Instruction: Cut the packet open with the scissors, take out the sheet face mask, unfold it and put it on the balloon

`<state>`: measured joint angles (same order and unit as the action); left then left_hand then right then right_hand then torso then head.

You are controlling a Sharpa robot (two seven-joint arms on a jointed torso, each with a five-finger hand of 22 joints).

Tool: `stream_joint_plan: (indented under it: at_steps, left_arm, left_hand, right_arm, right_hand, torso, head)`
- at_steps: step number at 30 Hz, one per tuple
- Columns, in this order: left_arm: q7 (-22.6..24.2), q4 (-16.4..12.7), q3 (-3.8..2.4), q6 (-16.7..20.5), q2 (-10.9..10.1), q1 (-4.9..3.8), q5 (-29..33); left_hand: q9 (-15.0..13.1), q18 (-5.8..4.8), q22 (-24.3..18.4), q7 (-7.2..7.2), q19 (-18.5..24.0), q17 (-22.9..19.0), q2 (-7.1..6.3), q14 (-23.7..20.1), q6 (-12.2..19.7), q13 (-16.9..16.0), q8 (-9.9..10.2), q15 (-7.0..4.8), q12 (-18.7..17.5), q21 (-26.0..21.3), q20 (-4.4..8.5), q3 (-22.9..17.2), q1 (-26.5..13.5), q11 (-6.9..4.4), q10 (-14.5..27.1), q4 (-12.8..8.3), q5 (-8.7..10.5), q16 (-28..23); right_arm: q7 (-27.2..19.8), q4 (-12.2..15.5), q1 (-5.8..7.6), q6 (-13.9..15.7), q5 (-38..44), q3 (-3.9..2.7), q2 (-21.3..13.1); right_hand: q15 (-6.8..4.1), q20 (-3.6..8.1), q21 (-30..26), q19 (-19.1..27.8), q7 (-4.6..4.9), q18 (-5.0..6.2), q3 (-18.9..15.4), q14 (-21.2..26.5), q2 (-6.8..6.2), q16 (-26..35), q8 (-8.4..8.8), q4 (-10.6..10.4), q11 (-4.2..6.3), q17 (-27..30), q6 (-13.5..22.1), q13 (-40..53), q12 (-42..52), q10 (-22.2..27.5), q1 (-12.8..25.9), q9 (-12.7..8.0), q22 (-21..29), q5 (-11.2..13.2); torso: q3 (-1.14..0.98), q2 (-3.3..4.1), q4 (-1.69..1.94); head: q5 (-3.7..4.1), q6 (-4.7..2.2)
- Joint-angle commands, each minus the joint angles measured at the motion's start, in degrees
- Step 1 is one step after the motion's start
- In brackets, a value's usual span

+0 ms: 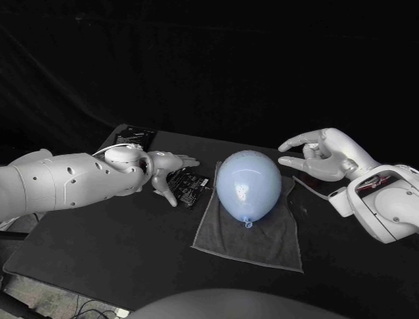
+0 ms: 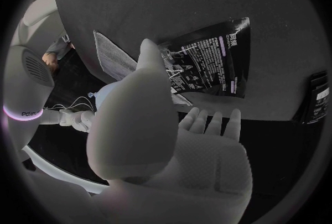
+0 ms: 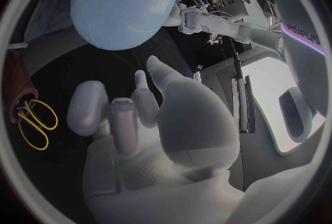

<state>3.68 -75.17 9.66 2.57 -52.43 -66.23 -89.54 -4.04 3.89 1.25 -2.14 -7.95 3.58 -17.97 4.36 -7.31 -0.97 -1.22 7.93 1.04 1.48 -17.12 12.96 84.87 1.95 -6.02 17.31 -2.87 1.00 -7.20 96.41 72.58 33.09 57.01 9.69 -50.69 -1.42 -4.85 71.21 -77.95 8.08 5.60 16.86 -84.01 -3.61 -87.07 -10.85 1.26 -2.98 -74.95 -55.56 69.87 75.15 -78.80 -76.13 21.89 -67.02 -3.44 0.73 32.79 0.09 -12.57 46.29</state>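
Head view: balloon (image 1: 248, 179) lies mid-worktop (image 1: 123, 232) on a towel (image 1: 257, 242).
My left hand (image 1: 169, 169) spreads wide over the packet (image 1: 195, 188); my right hand (image 1: 319, 156) hangs wide, empty.

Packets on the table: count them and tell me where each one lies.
2. One black packet lies beside the balloon, under the left robot hand; a second packet, less clear, lies at the far edge of the table.
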Motion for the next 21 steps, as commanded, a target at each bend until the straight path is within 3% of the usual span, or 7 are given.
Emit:
stream_joint_plan:
  at_steps: [1,12,18,21]
  left_arm:
    - [-1.1,-0.3,0.01,-2.1,0.1,0.23,-0.9]
    - [-0.4,1.6,0.03,-0.4,1.2,1.92,-1.7]
    - [-0.2,2.4,0.02,0.1,1.8,2.66,-2.5]
    - [-0.2,2.7,0.01,0.2,2.0,2.79,-2.6]
  left_hand:
    - [0.4,-0.7,-0.1,1.25,0.5,-0.4,-0.17,-0.9,1.3,0.1,0.3,0.11,-0.2,-0.3,0.12,0.3,-0.6,-0.01,1.0,-0.1,-0.01,-0.3]
    - [0.7,-0.65,-0.1,1.43,0.7,-0.7,-0.17,-1.4,2.0,0.2,0.3,0.17,-0.3,-0.3,0.09,0.3,-0.6,-0.38,1.7,-0.1,0.0,-0.3]
    - [0.4,-0.56,0.0,0.79,0.7,-0.4,-0.16,-1.0,1.6,0.0,0.1,-0.22,-0.1,-0.3,0.16,0.3,-0.4,-0.56,1.2,-0.1,-0.01,-0.2]
    - [-0.2,-0.48,0.0,-0.27,0.6,0.2,-0.16,-0.3,0.5,-0.2,-0.2,-0.65,0.2,-0.3,0.22,0.3,0.1,-0.38,0.0,-0.1,-0.02,0.1]
  right_arm:
    - [0.1,-0.1,-0.06,-0.5,0.1,-0.02,0.1]
    - [0.2,-0.2,-0.09,-0.5,-0.1,-0.02,0.1]
    - [0.2,-0.2,-0.1,-0.7,-0.4,-0.02,0.1]
    - [0.2,-0.2,-0.1,-0.8,-0.5,-0.02,0.1]
  right_hand:
    - [0.39,-0.1,-0.3,0.4,-0.01,-0.14,0.2,-3.7,0.03,-0.4,-0.08,-0.1,-0.12,-2.5,0.4,-0.4,-0.4,0.6,0.5,0.1,0.2,0.4]
    - [0.41,-0.14,-0.5,0.5,0.0,-0.11,0.3,-3.6,0.07,-0.3,-0.11,-0.2,-0.13,-2.3,0.5,-0.5,-0.5,0.7,0.4,0.1,0.3,0.3]
    - [0.42,-0.14,-0.4,0.5,0.0,-0.12,0.4,-3.6,0.08,-0.3,-0.13,-0.2,-0.14,-2.3,0.5,-0.5,-0.5,0.7,0.4,0.1,0.2,0.3]
    - [0.42,-0.14,-0.4,0.5,0.0,-0.12,0.4,-3.6,0.08,-0.3,-0.13,-0.2,-0.14,-2.3,0.5,-0.5,-0.5,0.7,0.4,0.1,0.2,0.3]
  torso:
    - [-0.05,0.04,0.07]
    - [-0.04,0.04,-0.12]
    - [-0.07,0.05,0.01]
    - [-0.08,0.03,0.02]
  head:
    - [0.11,0.06]
    - [0.25,0.24]
    - [0.43,0.38]
    - [0.44,0.45]
